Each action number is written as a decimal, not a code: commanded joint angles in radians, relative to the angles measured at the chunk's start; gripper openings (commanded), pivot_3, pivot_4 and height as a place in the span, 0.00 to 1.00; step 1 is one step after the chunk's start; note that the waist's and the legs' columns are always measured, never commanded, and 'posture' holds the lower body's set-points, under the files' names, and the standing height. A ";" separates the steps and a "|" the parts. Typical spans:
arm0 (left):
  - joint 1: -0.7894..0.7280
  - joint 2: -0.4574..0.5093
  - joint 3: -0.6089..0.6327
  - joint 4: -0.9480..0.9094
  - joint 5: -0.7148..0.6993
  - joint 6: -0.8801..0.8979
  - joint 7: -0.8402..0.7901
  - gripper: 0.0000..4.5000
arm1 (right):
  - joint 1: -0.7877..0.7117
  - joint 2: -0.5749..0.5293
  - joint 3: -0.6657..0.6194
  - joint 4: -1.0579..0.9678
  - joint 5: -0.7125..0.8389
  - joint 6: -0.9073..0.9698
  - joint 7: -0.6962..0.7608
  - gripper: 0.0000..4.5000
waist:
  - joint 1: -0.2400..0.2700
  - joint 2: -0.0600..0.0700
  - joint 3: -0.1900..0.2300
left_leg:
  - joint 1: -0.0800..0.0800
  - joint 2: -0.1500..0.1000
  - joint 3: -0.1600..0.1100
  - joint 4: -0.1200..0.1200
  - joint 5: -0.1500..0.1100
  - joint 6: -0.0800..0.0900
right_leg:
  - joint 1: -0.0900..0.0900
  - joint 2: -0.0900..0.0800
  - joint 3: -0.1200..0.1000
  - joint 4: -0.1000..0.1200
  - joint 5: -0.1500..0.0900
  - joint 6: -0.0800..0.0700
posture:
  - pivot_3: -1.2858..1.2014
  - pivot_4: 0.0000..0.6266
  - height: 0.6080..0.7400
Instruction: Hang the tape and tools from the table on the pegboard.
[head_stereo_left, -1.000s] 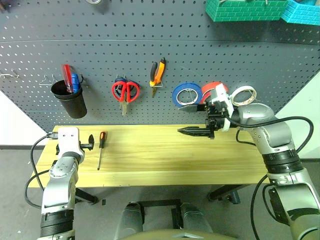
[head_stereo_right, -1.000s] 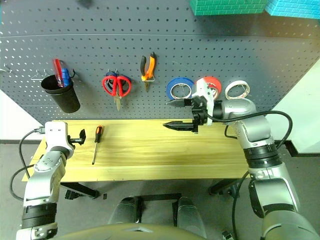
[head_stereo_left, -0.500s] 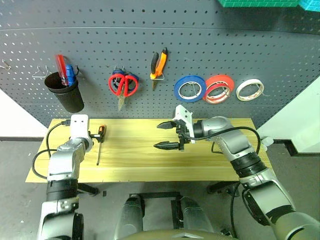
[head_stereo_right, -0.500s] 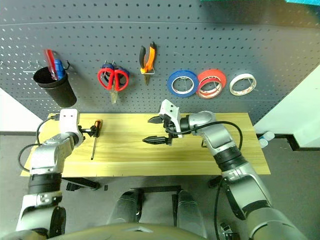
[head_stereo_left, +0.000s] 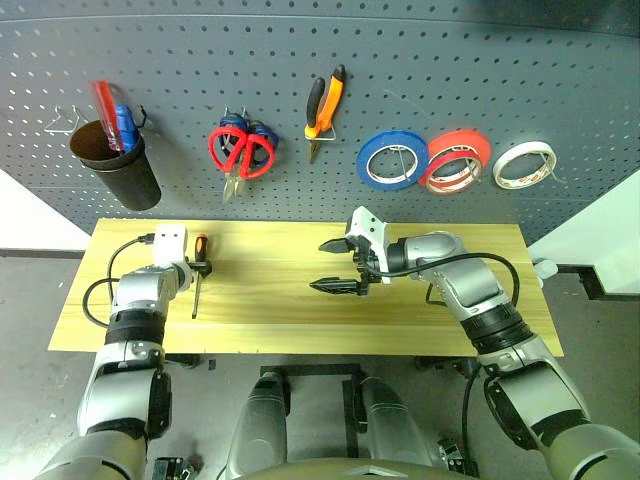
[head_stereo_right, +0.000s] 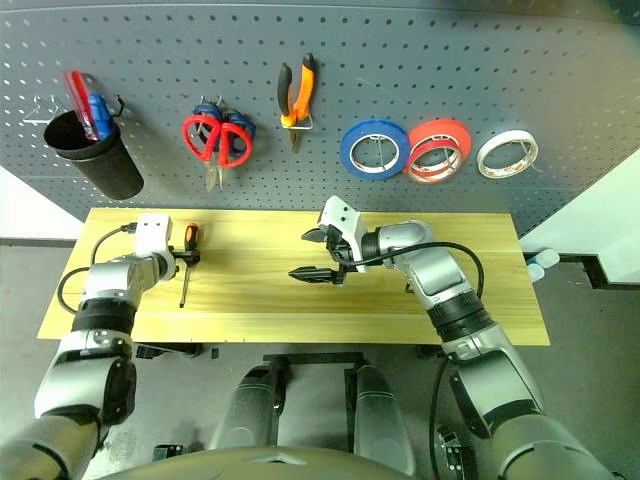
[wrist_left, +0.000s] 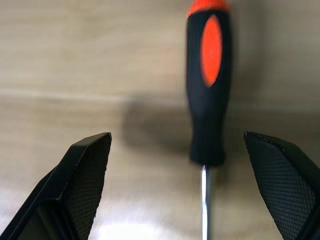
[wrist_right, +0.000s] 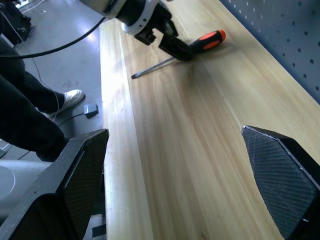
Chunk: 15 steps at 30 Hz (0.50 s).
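The left end effector (wrist_left: 192, 195) is now straddling the screwdriver (head_stereo_left: 197, 282) on the surface (head_stereo_left: 270, 320), fingers spread wide, having come down from above it. The right end effector (head_stereo_left: 338, 265) is hovering mid-surface, wide and empty, having dropped from the pegboard (head_stereo_left: 420, 80). Three tape rolls are hanging there, including the red tape (head_stereo_left: 455, 160), plus one pliers (head_stereo_left: 324, 105). The red scissors (head_stereo_left: 240, 153) are partly hiding a blue pair.

Workshop, grey pegboard (head_stereo_left: 420, 90) hung with tools and tape, wooden workbench (head_stereo_left: 280, 320)

The screwdriver (wrist_left: 208, 100) shaft's tip is cut off by the frame edge.
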 joint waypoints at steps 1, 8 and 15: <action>-0.061 0.016 0.000 0.104 0.013 -0.061 0.004 0.99 | 0.016 -0.017 -0.026 -0.067 0.013 0.026 -0.011 1.00 | -0.002 0.000 0.002 | 0.000 0.000 0.000 0.000 0.000 0.000 | 0.000 0.000 0.000 0.000 0.000 0.000 | 0.59 0.55 1.00; -0.159 0.014 0.024 0.304 -0.003 -0.060 0.020 0.95 | 0.034 -0.032 -0.037 -0.086 0.007 0.038 -0.032 1.00 | -0.004 0.001 0.009 | 0.000 0.000 0.000 0.000 0.000 0.000 | 0.000 0.000 0.000 0.000 -0.003 0.004 | 0.59 0.55 1.00; -0.165 0.001 0.042 0.314 -0.028 0.032 0.016 0.50 | 0.038 -0.047 -0.035 -0.090 0.005 0.034 -0.038 1.00 | -0.014 0.001 0.010 | 0.000 0.000 0.000 0.000 0.000 0.000 | 0.000 0.000 0.000 0.000 -0.003 0.004 | 0.58 0.54 1.00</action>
